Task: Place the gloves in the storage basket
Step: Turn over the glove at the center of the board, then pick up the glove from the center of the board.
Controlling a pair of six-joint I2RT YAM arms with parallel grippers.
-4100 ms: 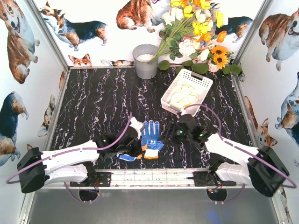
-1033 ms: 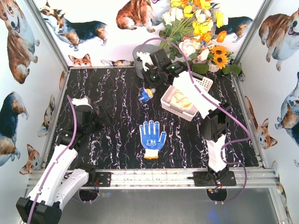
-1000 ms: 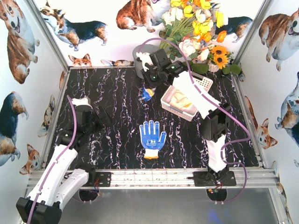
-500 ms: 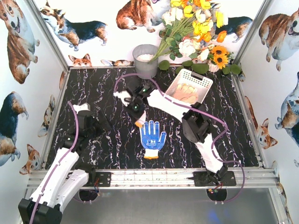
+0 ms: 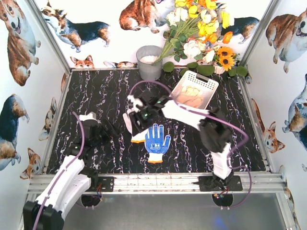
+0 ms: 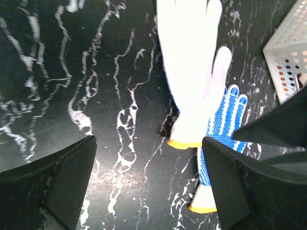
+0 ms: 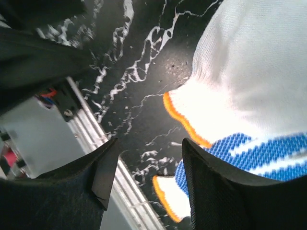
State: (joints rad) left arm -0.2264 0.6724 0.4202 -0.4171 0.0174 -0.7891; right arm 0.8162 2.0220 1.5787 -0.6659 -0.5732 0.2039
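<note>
Where the right jaws hang low over the middle of the desk [image 5: 96, 96], their two dark fingers [image 7: 72, 191] stand apart and clamp nothing. Through the gap the right wrist view shows bare desk and the orange-edged cuff of a white glove [image 5: 129, 127] lying flat just beneath. This glove is plain white knit, with its fingers towards the far edge and its cuff towards the near edge. Its right side touches a blue glove [image 5: 157, 141] and seems to lap over it. The blue glove lies palm-flat just right of it, dotted white, with a pale patch on the palm and a white cuff trimmed in orange pointing at the near edge.

The left jaws are also apart, their fingers [image 6: 48, 191] wide with only desk between them. They sit nearer the left edge, apart from the gloves and aimed towards both.

The storage basket [image 5: 207, 85] is white with perforated sides. It stands askew towards the far right corner, well apart from the two loose gloves, and holds cream and yellowish gloves [image 5: 189, 98].

A grey metal bucket [image 5: 149, 64] stands at the middle of the far edge, with a bunch of yellow, white and orange flowers [image 5: 201, 28] in the far right corner. The desk is black marble veined in white, with a metal rail along its near edge. The walls around it are white and printed with corgis.
</note>
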